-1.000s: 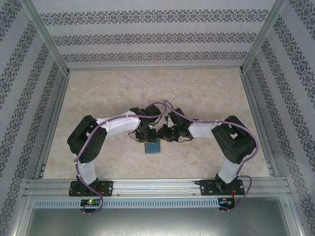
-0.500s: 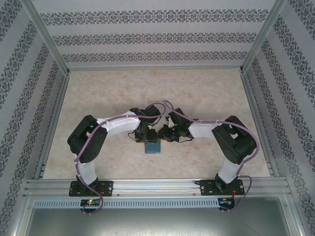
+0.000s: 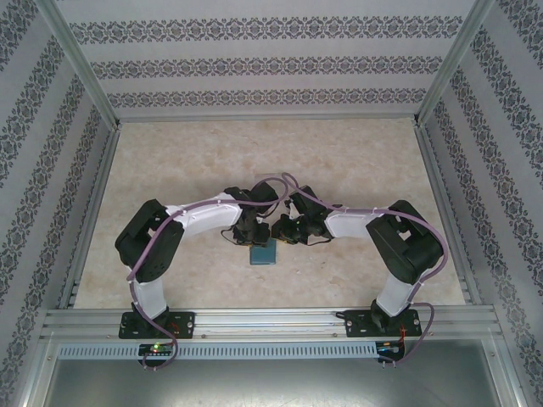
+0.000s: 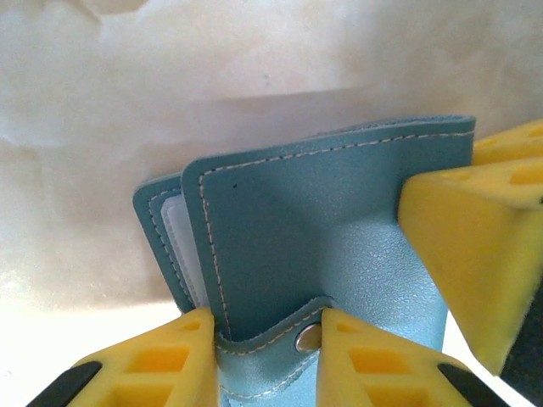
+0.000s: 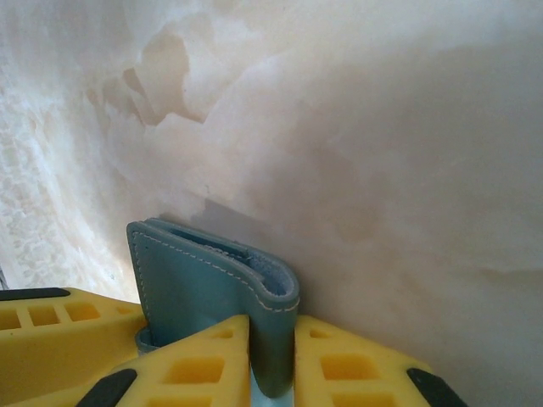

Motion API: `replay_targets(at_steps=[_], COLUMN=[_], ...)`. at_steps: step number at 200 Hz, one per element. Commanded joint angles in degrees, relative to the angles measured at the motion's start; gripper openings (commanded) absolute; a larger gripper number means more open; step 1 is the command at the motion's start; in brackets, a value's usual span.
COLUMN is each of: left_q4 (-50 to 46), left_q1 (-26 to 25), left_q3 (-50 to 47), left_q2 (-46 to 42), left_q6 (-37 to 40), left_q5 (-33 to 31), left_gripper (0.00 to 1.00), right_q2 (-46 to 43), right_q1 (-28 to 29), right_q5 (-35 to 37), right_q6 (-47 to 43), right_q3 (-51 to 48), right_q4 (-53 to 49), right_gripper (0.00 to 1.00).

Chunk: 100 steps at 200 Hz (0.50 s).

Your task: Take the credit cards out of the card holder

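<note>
1. The left hand (image 4: 267, 320) has its fingers set close together, one on each side of the strap (image 4: 259, 360) and its snap at the holder's near edge. It looks like a light grip on that strap.
2. The right hand (image 5: 271, 326) is nearly closed and pinches one cover at the holder's rounded fold.
3. The holder (image 4: 322, 220) sits between the two hands at mid-desk. I cannot tell whether it rests on the surface or is lifted.
4. Its covers gape a little on one side, and the pale edge of the cards (image 4: 180, 246) shows in that gap, tucked inside.
5. As I judge it, the step in hand is opening the holder, with no card out yet.
6. The next move likely calls for one hand to pin a cover while the other parts the flaps wide. A fingertip can then catch the exposed card edge and slide it out.
7. The marbled desk (image 5: 382, 127) lies beyond.
</note>
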Motion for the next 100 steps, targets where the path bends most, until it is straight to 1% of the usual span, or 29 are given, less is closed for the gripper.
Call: replay_targets(at_steps=[1, 67, 100], left_q4=[-0.49, 4.79, 7.90], left_q1=[-0.96, 2.43, 4.30], left_q3=[-4.35, -9.62, -12.41], left_q2=[1.55, -3.13, -5.31], left_q6=[-0.72, -2.13, -2.88], left_q5=[-0.98, 3.97, 6.85], left_gripper=[0.25, 0.20, 0.15], right_q2=[-1.08, -1.20, -1.28], right_q1=[0.64, 0.58, 0.46], right_q5=[2.21, 3.62, 3.77], right_q6=[-1.12, -2.25, -2.39], right_q3=[0.45, 0.45, 0.54], right_q4=[-4.52, -6.44, -6.82], right_gripper=[0.17, 0.12, 0.08])
